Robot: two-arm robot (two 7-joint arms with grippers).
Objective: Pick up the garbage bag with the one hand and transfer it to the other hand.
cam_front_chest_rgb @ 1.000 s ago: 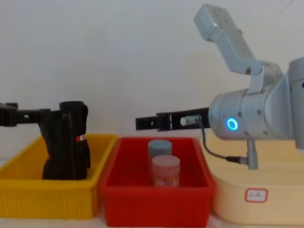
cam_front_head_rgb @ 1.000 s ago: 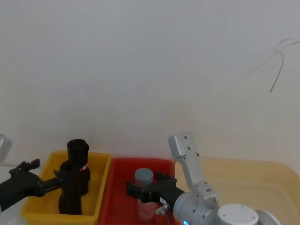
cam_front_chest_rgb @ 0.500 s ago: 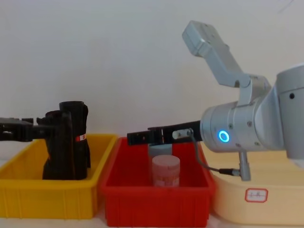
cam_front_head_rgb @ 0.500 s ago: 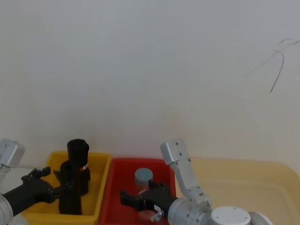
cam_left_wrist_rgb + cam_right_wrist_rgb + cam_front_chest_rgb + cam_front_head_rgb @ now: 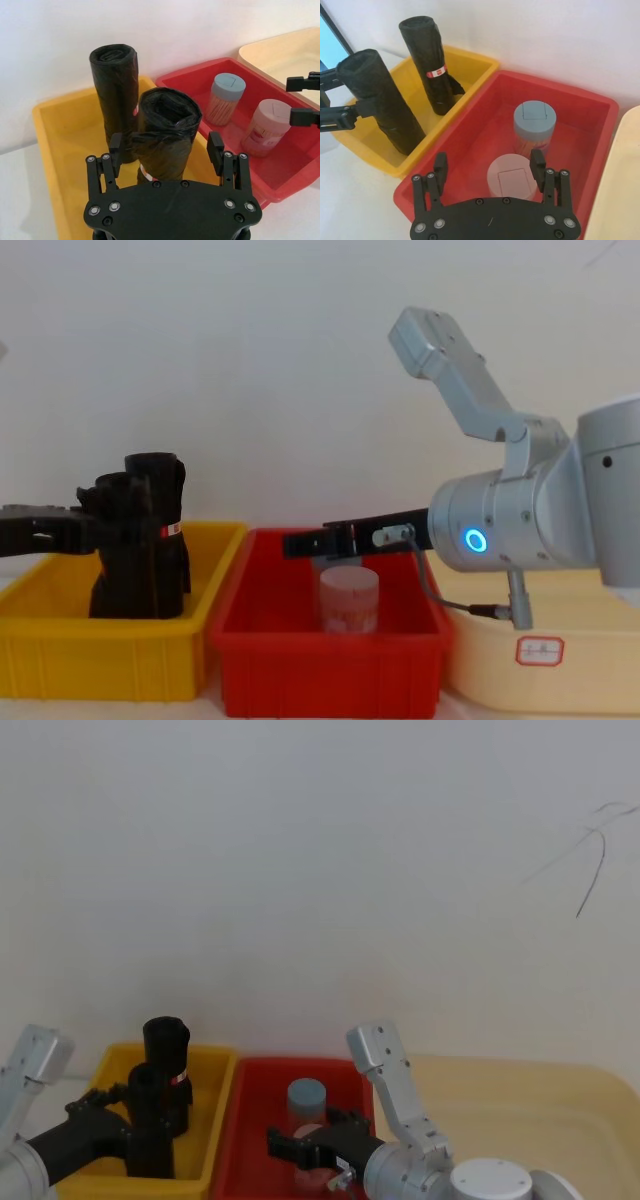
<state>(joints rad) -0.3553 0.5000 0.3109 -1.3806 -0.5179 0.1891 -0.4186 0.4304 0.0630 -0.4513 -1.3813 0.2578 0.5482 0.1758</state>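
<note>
While the garbage bag stands upright in the yellow bin, just beside the slimmer roll with the red-and-white label, it is straddled by the left gripper. The fingers are spread wide on either side of its upper part, and a gap is seen at one finger. The right gripper is poised over the red bin, its fingers likewise set wide apart above the pink-lidded jar, with the grey-lidded jar just beyond.
</note>
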